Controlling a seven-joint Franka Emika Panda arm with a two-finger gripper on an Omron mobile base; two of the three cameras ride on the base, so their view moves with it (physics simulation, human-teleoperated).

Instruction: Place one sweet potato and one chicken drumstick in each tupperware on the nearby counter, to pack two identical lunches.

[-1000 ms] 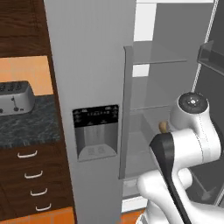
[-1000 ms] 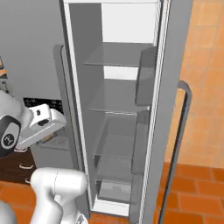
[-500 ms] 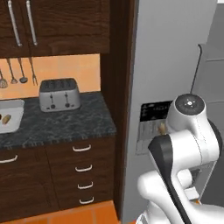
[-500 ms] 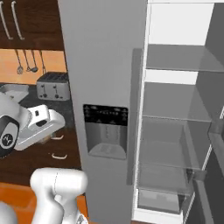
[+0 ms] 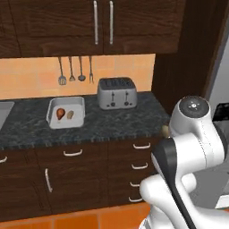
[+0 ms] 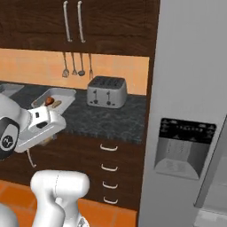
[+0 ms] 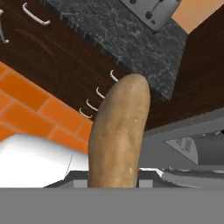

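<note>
Carrying a sweet potato [image 7: 119,133] toward the surface [image 5: 112,123]

My tool [image 7: 114,175] is clamped on the sweet potato, which stands up long and tan between the tips in the hand view. I judge the risk to be a slip: it is smooth, rounded and held near one end, so a quick swing could tilt it out before I reach the tupperware [image 5: 66,112]. Releasing too high could bounce it off the rim. The left base view shows that tupperware left of the toaster [image 5: 117,93], already holding a drumstick and a potato; the hand view shows my cargo instead, with drawers and orange floor below
</note>
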